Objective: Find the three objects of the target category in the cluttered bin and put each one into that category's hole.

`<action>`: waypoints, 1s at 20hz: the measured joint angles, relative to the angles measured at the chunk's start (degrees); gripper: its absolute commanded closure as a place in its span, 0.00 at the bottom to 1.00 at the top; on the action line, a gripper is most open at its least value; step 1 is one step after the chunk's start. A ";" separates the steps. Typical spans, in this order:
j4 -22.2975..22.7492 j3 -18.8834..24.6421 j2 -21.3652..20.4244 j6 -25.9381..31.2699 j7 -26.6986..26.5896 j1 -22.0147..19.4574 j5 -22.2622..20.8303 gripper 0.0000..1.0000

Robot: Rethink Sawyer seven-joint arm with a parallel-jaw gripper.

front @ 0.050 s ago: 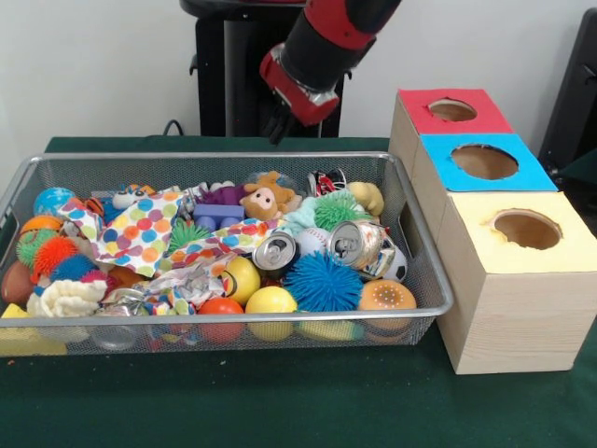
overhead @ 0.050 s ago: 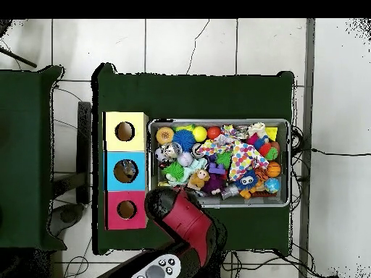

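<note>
The wire mesh bin [front @ 0.050 s ago: 424, 271] is packed with toys: two crushed cans [front @ 0.050 s ago: 275, 250] [front @ 0.050 s ago: 357, 243], yellow balls [front @ 0.050 s ago: 270, 301], a blue spiky ball [front @ 0.050 s ago: 322, 280], a green spiky ball [front @ 0.050 s ago: 338, 210], an orange ball [front @ 0.050 s ago: 387, 297], a tan plush animal [front @ 0.050 s ago: 269, 198] and a polka-dot cloth [front @ 0.050 s ago: 140, 229]. My gripper [front @ 0.050 s ago: 278, 123] hangs above and behind the bin's far rim, near its middle, holding nothing that I can see. In the overhead view the red arm [overhead @ 0.050 s ago: 181, 217] covers the gripper, just outside the bin [overhead @ 0.050 s ago: 152, 163] at its corner near the red box.
Three wooden boxes stand in a row beside the bin, each with a round hole on top: red [front @ 0.050 s ago: 452, 110] [overhead @ 0.050 s ago: 126, 210], blue [front @ 0.050 s ago: 485, 161] [overhead @ 0.050 s ago: 125, 171], yellow [front @ 0.050 s ago: 527, 229] [overhead @ 0.050 s ago: 124, 131]. Green cloth [front @ 0.050 s ago: 280, 401] covers the table.
</note>
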 measured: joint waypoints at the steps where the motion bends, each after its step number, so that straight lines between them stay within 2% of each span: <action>1: -0.11 -0.62 -0.52 1.55 0.00 0.09 -0.19 1.00; 5: -0.94 -2.66 -2.59 5.53 0.00 0.39 -0.80 1.00; 11: -1.18 -2.09 -4.80 3.06 0.00 -1.27 -0.83 1.00; 16: -0.44 3.11 -6.91 -7.51 0.00 -7.84 -1.00 1.00; 17: 0.15 5.54 -7.58 -12.61 0.00 -11.12 -1.81 1.00; 18: 0.48 6.72 -7.85 -15.26 0.00 -12.86 -2.47 1.00; 20: 0.87 7.95 -8.04 -18.10 0.00 -14.78 -3.40 1.00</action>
